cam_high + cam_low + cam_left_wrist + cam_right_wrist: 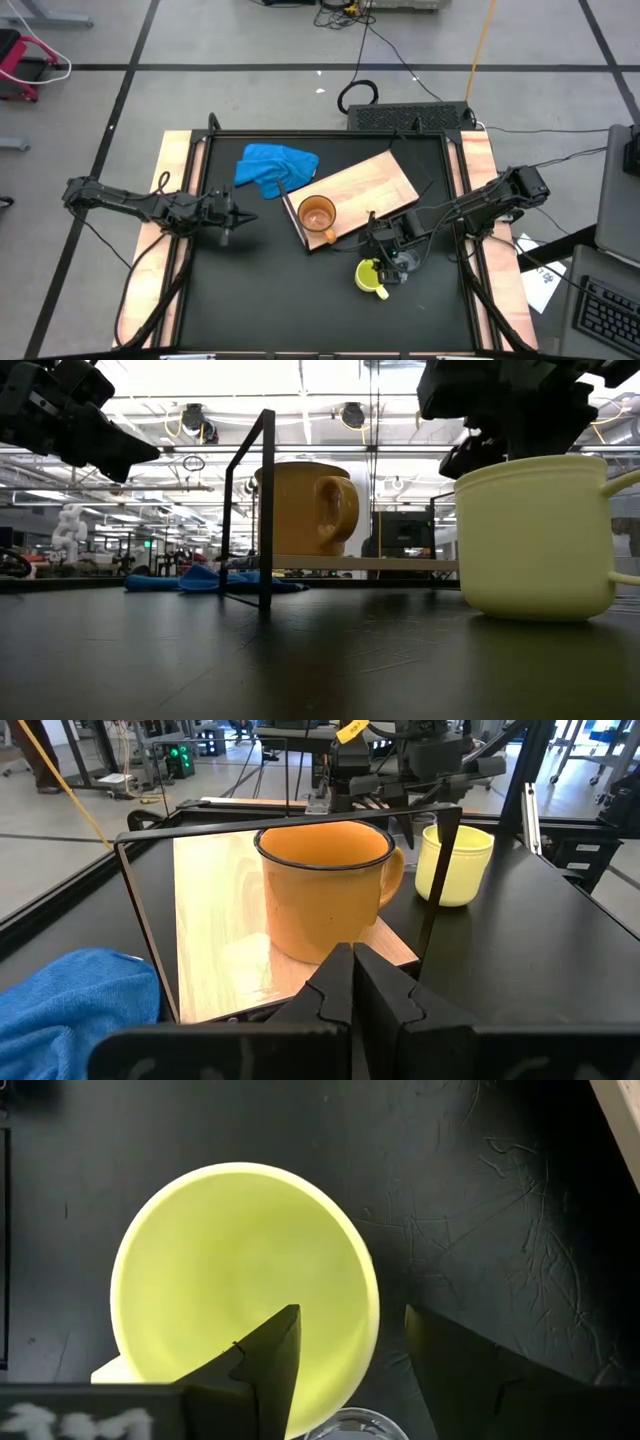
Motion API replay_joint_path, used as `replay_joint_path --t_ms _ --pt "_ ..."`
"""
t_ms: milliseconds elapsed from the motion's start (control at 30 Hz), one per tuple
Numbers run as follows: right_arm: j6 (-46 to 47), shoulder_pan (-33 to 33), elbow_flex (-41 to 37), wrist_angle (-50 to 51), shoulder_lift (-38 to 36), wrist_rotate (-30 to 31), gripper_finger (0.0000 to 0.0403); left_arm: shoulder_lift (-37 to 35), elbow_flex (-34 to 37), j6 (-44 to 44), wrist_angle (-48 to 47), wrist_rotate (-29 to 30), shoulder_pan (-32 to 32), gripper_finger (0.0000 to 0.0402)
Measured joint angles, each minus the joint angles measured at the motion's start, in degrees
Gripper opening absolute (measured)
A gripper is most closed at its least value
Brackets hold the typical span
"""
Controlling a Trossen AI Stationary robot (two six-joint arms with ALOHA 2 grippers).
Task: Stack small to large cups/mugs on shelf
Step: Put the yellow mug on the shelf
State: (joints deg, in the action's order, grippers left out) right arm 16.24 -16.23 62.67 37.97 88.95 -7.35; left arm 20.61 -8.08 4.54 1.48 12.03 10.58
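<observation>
The orange-brown mug (317,215) stands upright on the near end of the light-wood shelf (365,185), handle toward the near edge. The yellow mug (370,275) stands on the black table just in front of the shelf. My right gripper (350,1350) hangs open over the mug's rim, pointing steeply down. One finger is over the mug's inside and one is outside its wall, with a gap showing on each side. A clear cup's rim (345,1425) shows right under the gripper. My left gripper (240,216) waits shut at the table's left, above the tabletop.
A crumpled blue cloth (275,165) lies at the shelf's far left corner. The shelf board sits raised on a black frame (265,510). The wooden side rails (175,190) border the black table, which is bare at the near left.
</observation>
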Motion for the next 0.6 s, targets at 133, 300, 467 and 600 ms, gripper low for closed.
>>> replay_joint_path --t_ms 133,300,467,600 --pt "-0.4 0.0 0.0 0.0 0.0 0.0 0.0135 0.0 0.0 0.0 0.0 0.0 0.0 0.0015" --pt "-0.4 0.0 0.0 0.0 0.0 -0.2 0.0075 0.0 0.0 0.0 0.0 0.0 0.0 0.0015" --pt "-0.3 0.0 0.0 0.0 0.0 -0.2 0.0018 0.0 0.0 0.0 0.0 0.0 0.0 0.0015" --pt "-0.2 0.0 0.0 0.1 0.0 -0.2 0.0007 0.0 0.0 0.0 0.0 0.0 0.0 0.0015"
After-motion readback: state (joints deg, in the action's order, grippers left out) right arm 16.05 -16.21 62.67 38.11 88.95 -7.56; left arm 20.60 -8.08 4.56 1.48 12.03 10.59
